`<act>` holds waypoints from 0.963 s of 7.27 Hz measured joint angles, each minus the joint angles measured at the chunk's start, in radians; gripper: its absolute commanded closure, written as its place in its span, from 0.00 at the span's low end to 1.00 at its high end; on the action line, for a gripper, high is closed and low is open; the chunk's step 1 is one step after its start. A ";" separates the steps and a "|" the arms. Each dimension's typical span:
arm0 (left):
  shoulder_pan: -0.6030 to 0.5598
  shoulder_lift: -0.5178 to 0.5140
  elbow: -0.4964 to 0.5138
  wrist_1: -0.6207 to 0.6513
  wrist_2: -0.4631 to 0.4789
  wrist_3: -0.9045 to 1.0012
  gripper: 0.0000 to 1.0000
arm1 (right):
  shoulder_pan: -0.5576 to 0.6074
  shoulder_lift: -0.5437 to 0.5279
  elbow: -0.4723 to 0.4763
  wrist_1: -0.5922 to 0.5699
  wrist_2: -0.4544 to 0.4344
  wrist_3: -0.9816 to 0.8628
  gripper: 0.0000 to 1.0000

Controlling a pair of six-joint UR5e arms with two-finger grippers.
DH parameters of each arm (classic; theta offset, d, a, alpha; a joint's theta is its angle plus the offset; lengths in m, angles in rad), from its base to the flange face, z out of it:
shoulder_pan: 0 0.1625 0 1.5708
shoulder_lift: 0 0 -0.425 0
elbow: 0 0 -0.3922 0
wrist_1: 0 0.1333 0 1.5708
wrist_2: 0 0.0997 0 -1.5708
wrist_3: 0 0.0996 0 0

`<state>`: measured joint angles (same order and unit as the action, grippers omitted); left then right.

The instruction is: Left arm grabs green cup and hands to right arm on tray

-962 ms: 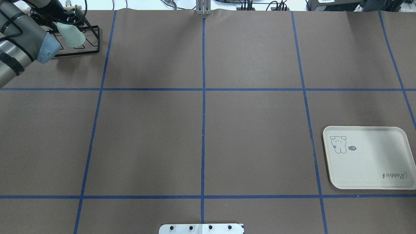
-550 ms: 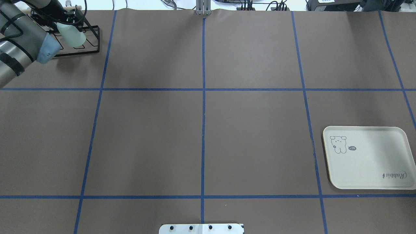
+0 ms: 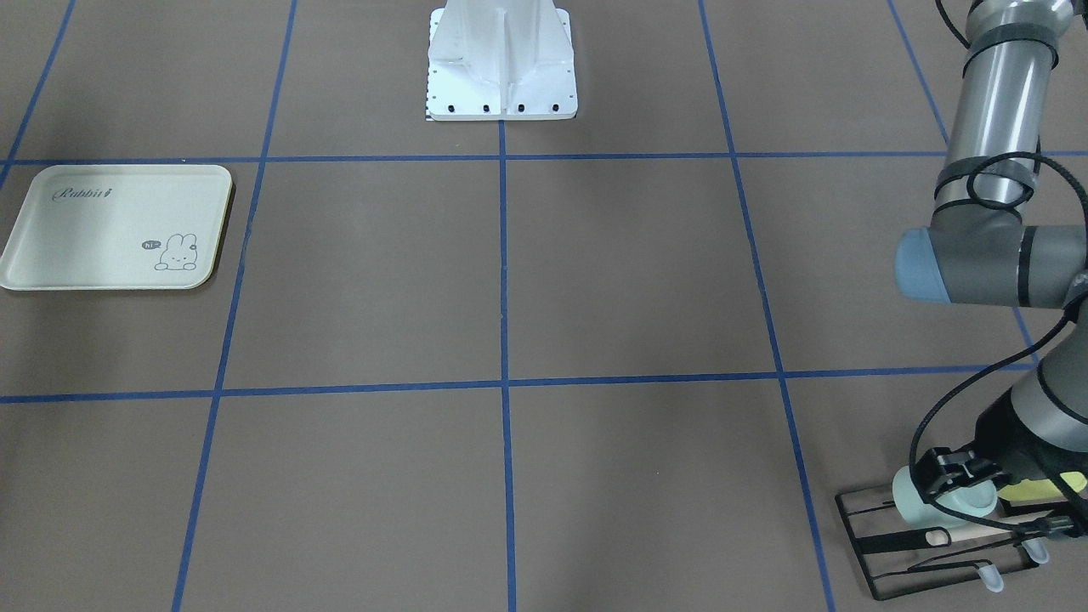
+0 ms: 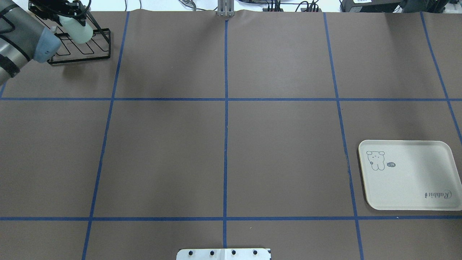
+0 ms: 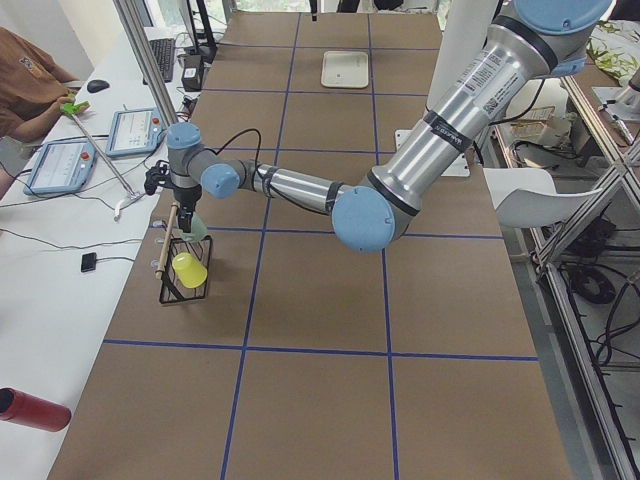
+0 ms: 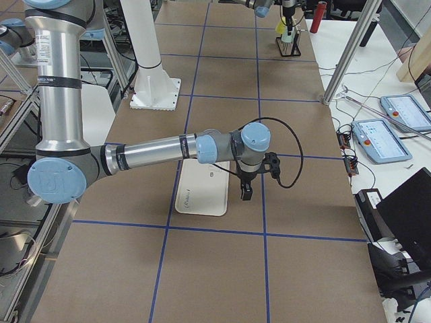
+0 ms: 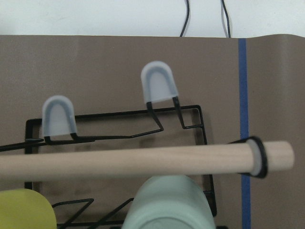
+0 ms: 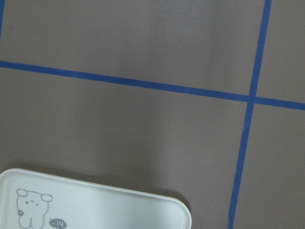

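My left gripper [image 4: 70,16] is shut on the pale green cup [image 4: 76,31] over the black wire rack [image 4: 85,54] at the table's far left corner. In the front view the black fingers [image 3: 950,470] clasp the green cup [image 3: 922,510], which is tilted on its side. The left wrist view shows the cup's bottom [image 7: 167,205] below a wooden dowel [image 7: 143,160]; no fingers show there. The cream tray [image 4: 411,187] lies empty at the near right. My right gripper [image 6: 246,194] hangs beside the tray [image 6: 202,192]; I cannot tell whether it is open or shut.
A yellow cup [image 3: 1044,486] sits in the same rack next to the green one, also in the left wrist view [image 7: 21,210]. The rack has rubber-capped prongs [image 7: 157,81]. The robot's white base [image 3: 501,59] stands mid-table at the near edge.
The left arm has moved only slightly at the far left corner. The green cup has gone with it, while the rack has stayed in place.
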<state>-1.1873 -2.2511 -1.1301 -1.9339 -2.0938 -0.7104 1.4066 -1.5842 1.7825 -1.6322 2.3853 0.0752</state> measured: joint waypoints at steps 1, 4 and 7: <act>-0.011 0.030 -0.078 0.034 -0.002 0.000 1.00 | -0.002 0.002 0.000 0.000 0.000 0.000 0.00; -0.033 0.088 -0.326 0.250 0.000 0.001 1.00 | -0.009 0.011 -0.003 0.000 -0.002 0.000 0.00; -0.023 0.062 -0.506 0.471 -0.028 -0.060 1.00 | -0.010 0.036 -0.001 0.014 -0.003 0.002 0.00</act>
<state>-1.2107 -2.1887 -1.6360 -1.4625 -2.1218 -0.7708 1.3966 -1.5486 1.7820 -1.6184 2.3819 0.0773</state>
